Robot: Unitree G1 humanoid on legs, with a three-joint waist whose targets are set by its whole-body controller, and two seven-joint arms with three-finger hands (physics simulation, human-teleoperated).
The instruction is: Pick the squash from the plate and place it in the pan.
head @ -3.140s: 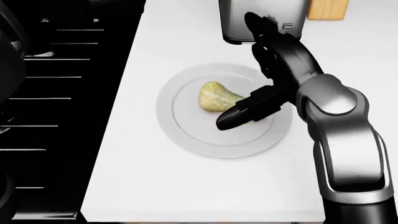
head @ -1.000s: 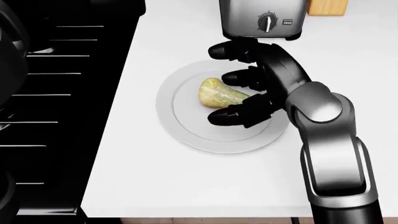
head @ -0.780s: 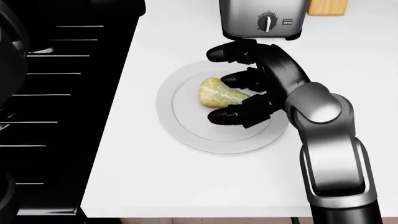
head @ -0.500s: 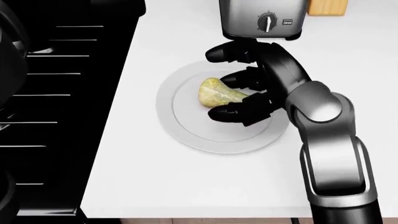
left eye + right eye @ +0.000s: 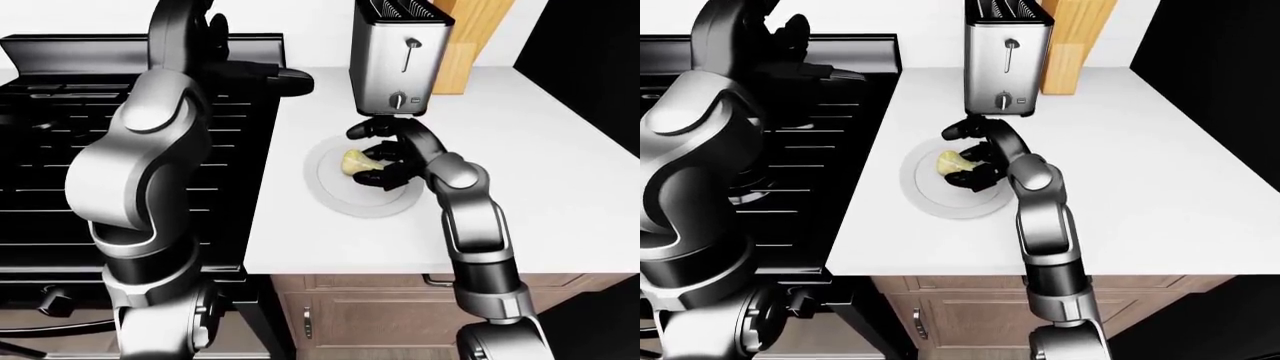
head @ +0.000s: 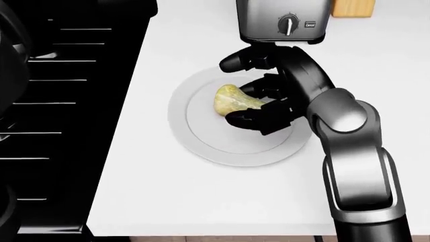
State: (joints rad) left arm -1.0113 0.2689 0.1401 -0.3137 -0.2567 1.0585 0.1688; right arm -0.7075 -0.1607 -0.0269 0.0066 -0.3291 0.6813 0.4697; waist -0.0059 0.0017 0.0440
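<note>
A yellow-green squash (image 6: 230,99) lies on a round grey plate (image 6: 201,138) on the white counter. My right hand (image 6: 233,92) reaches over the plate from the right, open, with its fingers curled about the squash. The thumb (image 6: 243,119) lies along the squash's lower edge. One finger (image 6: 235,61) arches above the squash without touching it, and another rests by its right end. My left hand (image 5: 792,28) is raised over the stove, loosely open and holding nothing. A black pan (image 5: 285,74) shows behind my left arm, its handle pointing right; the body is mostly hidden.
A steel toaster (image 6: 284,19) stands just above the plate, with a wooden block (image 5: 470,37) to its right. The black stove (image 6: 67,101) fills the left, level with the counter. The counter's lower edge (image 6: 201,233) is near; wooden cabinets (image 5: 380,307) are below.
The right hand has turned from edge-on beside the squash to cupping over it. In the last second the thumb crept up against the squash. The squash has not moved.
</note>
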